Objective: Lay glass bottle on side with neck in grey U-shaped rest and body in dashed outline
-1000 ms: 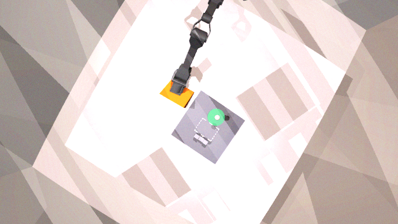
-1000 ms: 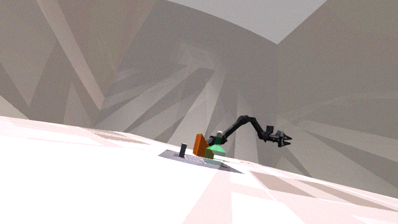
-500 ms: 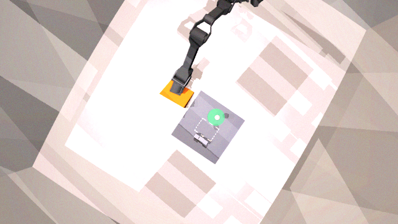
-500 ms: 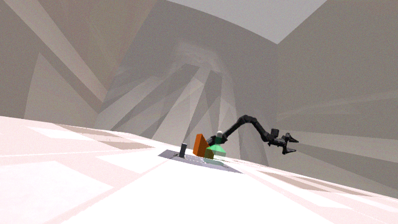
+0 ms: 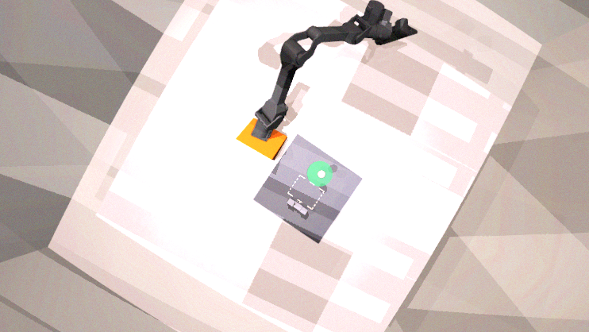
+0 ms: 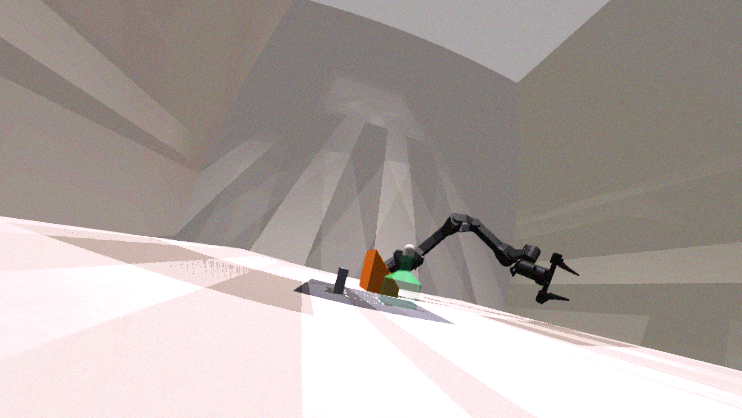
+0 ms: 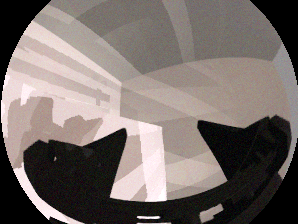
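Observation:
The green glass bottle [image 5: 313, 176] [image 6: 402, 279] with a white top stands upright on the grey mat [image 5: 344, 185] [image 6: 433, 316]. It is beside the dashed outline [image 5: 312, 208], at the side away from the rest, and hides part of that edge in the top view. The grey U-shaped rest [image 5: 297, 206] [image 6: 340, 280] stands at the outline's opposite side. My gripper [image 5: 413, 27] [image 6: 573, 287] [image 7: 162, 128] is open and empty, its fingers wide apart. It is in the air, far from the bottle, and points away from it. The bottle is not visible in the wrist view.
An orange block [image 5: 259, 146] [image 6: 370, 272] is at the arm's base, close to the mat's edge. The arm [image 5: 284, 82] [image 6: 441, 236] reaches from there away from the mat, bent at its joints. The wrist view shows table and walls beyond the fingers.

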`<state>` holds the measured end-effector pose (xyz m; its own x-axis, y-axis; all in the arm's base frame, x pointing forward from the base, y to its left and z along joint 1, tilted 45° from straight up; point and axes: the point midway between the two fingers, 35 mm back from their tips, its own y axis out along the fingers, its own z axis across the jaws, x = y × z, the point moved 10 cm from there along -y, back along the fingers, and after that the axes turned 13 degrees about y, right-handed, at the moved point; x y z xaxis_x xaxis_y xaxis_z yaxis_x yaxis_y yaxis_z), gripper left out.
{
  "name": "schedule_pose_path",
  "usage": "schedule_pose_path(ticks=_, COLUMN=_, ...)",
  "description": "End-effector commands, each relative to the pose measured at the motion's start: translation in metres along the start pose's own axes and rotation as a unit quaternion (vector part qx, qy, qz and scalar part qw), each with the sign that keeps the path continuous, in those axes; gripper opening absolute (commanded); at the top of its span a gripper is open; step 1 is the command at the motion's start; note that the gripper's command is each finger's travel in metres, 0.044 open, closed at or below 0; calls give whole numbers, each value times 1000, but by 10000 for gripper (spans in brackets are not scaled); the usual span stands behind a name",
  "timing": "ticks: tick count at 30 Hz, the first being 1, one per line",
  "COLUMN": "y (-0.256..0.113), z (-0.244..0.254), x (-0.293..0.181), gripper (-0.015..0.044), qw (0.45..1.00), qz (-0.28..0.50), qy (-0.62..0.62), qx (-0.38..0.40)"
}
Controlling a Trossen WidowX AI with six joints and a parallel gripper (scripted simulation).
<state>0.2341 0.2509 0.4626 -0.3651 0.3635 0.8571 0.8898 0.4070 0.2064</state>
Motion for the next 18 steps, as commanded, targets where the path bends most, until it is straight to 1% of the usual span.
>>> schedule_pose_path(ticks=1, y=17, z=-15, x=-45, gripper=440, qw=995, qz=62, qy=-77, qx=20)
schedule_pose_path(ticks=5, y=22, z=-24, x=-67, gripper=440, qw=989, qz=92, qy=-111, qx=34)
schedule_pose_path(ticks=11, y=28, z=-60, x=-141, gripper=440, qw=958, qz=193, qy=-193, qx=90)
schedule_pose_path(ticks=18, y=10, z=-107, x=-223, gripper=440, qw=908, qz=302, qy=-235, qx=172)
